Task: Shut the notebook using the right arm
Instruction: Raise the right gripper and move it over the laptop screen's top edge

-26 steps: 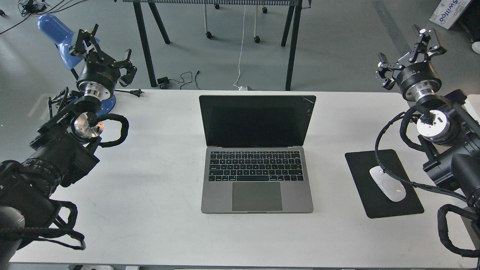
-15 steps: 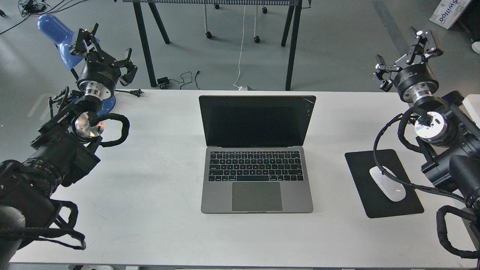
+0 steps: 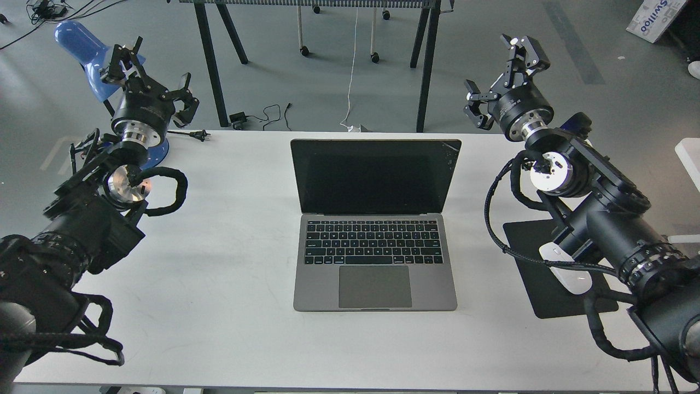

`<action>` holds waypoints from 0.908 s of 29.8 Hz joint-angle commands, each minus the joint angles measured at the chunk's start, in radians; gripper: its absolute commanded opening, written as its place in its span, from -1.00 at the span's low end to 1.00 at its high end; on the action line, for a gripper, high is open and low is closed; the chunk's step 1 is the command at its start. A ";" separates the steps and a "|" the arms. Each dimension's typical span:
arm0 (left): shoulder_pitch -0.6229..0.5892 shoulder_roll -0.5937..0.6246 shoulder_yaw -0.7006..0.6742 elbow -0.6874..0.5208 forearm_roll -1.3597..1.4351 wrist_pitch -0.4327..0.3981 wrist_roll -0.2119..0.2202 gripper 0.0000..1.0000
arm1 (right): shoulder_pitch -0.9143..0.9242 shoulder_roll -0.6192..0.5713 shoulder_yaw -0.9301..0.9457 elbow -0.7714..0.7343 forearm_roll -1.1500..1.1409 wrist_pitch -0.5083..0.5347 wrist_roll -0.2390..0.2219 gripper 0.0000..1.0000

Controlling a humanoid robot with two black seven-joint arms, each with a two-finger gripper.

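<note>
The space-grey notebook (image 3: pixel 375 224) stands open in the middle of the white table (image 3: pixel 229 262), its black screen upright and facing me, keyboard and trackpad towards the front edge. My right gripper (image 3: pixel 499 71) is open and empty, held above the table's far edge, up and to the right of the screen's top right corner, apart from it. My left gripper (image 3: pixel 150 74) is open and empty at the far left, in front of the blue desk lamp.
A black mouse pad (image 3: pixel 547 273) with a white mouse (image 3: pixel 569 276) lies right of the notebook, partly under my right arm. Behind the table are black table legs (image 3: pixel 424 71), cables on the floor and a cardboard box (image 3: pixel 656 19) at the top right.
</note>
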 commanded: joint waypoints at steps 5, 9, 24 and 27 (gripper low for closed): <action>0.000 0.000 0.000 -0.001 0.003 0.000 0.002 1.00 | 0.020 0.072 -0.048 -0.055 0.001 0.002 0.002 1.00; 0.002 0.000 0.000 -0.001 0.003 0.000 0.002 1.00 | 0.014 0.070 -0.072 -0.032 0.005 0.008 -0.004 1.00; 0.002 0.000 0.000 -0.001 0.003 0.000 0.002 1.00 | -0.215 -0.094 -0.121 0.388 0.005 -0.047 -0.055 1.00; 0.003 0.000 0.000 -0.001 0.003 0.000 0.004 1.00 | -0.248 -0.152 -0.144 0.465 0.005 -0.047 -0.057 1.00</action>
